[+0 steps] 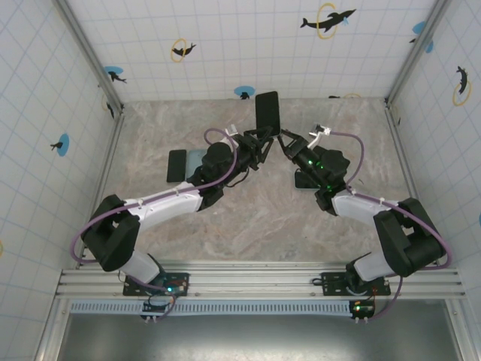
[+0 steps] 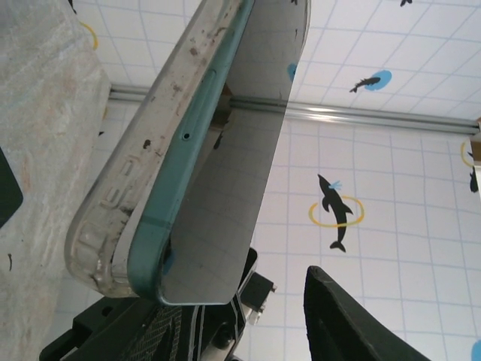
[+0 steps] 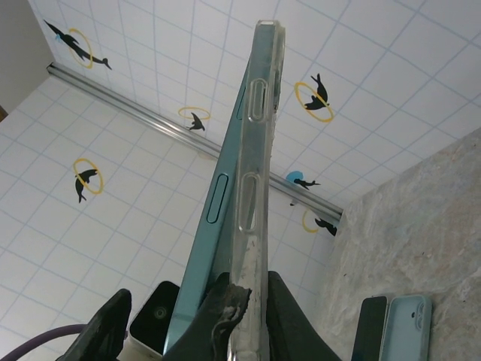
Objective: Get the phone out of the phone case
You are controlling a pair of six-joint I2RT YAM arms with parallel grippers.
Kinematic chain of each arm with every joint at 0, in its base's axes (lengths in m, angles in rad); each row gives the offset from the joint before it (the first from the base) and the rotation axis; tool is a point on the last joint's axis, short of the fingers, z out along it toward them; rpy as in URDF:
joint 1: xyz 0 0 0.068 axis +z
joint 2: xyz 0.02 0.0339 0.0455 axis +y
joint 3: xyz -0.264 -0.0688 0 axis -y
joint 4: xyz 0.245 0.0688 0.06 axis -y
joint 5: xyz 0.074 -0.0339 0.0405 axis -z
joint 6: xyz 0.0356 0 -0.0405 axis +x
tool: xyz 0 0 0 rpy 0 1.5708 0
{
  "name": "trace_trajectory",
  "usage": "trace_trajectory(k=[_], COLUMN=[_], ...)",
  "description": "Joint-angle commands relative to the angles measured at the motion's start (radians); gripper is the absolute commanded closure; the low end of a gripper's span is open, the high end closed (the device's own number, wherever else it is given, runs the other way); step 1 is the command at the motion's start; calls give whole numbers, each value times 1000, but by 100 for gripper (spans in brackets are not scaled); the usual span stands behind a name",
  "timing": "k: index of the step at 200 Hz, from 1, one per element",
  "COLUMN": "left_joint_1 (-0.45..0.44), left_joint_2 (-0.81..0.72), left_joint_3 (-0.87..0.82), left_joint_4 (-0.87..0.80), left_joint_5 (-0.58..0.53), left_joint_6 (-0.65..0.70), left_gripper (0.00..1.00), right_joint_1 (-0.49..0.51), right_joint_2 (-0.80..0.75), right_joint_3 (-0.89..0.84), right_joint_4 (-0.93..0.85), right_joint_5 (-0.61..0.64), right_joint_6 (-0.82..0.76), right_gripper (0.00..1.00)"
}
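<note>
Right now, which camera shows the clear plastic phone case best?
Right wrist: the clear plastic phone case runs edge-on, beside the teal phone. Left wrist shows its scuffed corner; top external, it looks small and dark.

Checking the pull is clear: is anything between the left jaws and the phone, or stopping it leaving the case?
Nothing visible lies between the left gripper and the phone; its jaws straddle the phone's lower end. Only the clear case, clamped by the right gripper, clings to the phone's back.
</note>
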Motion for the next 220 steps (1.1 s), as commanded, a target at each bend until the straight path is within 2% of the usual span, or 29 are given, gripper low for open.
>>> trace_trajectory(k=[1,48,68,100,128,185,220], left_joint_1=[25,28,28,23,20,-1,23], left_joint_2=[14,32,28,9,-9,-57,-131], left_joint_3=[72,129,143,152,148,108,-6], left_joint_4=[-20,-14,-27,-54,-72,-94,-115], left_joint_5=[-111,-90,-81,-77,-78,-52,-44], left_joint_6=[46,54,66,85,94,93,99], left_gripper=[56,60,66,82,89,93,94], right_joint_1=[29,39,39,39,40,15,3], right_joint_2=[-71,-67,-67,-62,-56,-10,13], right_joint_3=[2,-30,-29,-25,-16,34,47], right_joint_4=[64,53,30,-15,-78,-228,-236], right_joint_5=[-2,30,44,78,121,219,219], right_joint_6=[-14,3,4,8,6,-2,-25], right_gripper=[100,100,100,100,100,100,100])
